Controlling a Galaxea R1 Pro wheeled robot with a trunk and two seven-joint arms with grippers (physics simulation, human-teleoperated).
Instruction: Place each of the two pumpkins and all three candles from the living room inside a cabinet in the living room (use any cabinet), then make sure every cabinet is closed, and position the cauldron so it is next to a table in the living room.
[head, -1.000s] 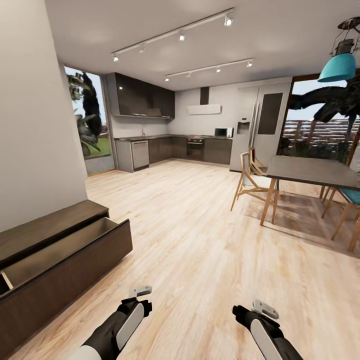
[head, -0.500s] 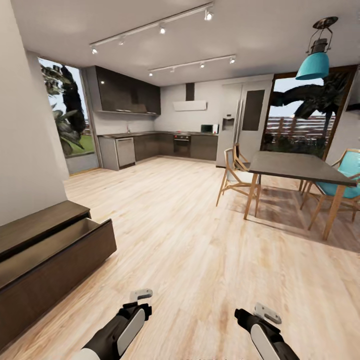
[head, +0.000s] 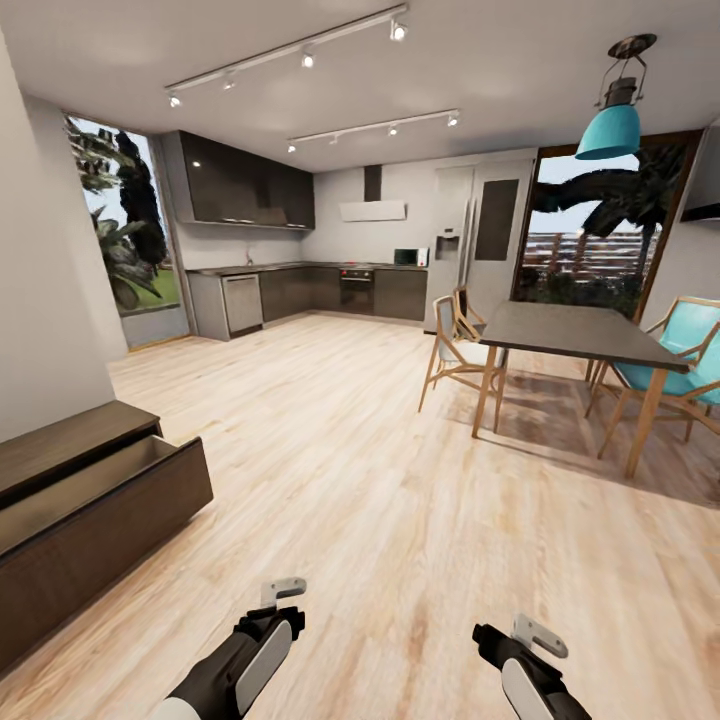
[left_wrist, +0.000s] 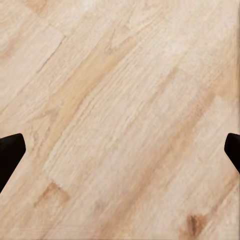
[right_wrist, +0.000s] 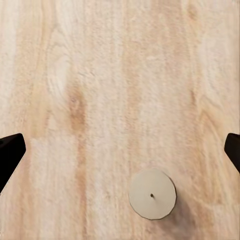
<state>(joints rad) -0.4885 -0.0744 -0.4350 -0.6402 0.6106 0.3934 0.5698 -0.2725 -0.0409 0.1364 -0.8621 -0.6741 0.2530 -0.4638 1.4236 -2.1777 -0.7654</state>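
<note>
The cabinet (head: 70, 520), long, low and dark brown, stands against the left wall with its near drawer (head: 110, 478) pulled open. A round cream candle (right_wrist: 152, 193) with a small wick stands on the wooden floor below my right gripper (right_wrist: 120, 150), a little off its centre line. That gripper is open with nothing between its fingertips (right_wrist: 10, 150). My left gripper (left_wrist: 120, 150) is open too, over bare floor. Both forearms, left (head: 245, 655) and right (head: 530, 670), hang low in front of me. Pumpkins and cauldron are out of view.
A taller dining table (head: 575, 335) with light wooden legs and several chairs (head: 455, 345) stands at the right. The kitchen units (head: 320, 290) and fridge (head: 470, 250) line the far wall. Wide wooden floor (head: 350, 470) lies ahead.
The whole head view has swung to the right, so the cabinet slides toward the left edge and the dining table comes further in. Both arms keep their pose.
</note>
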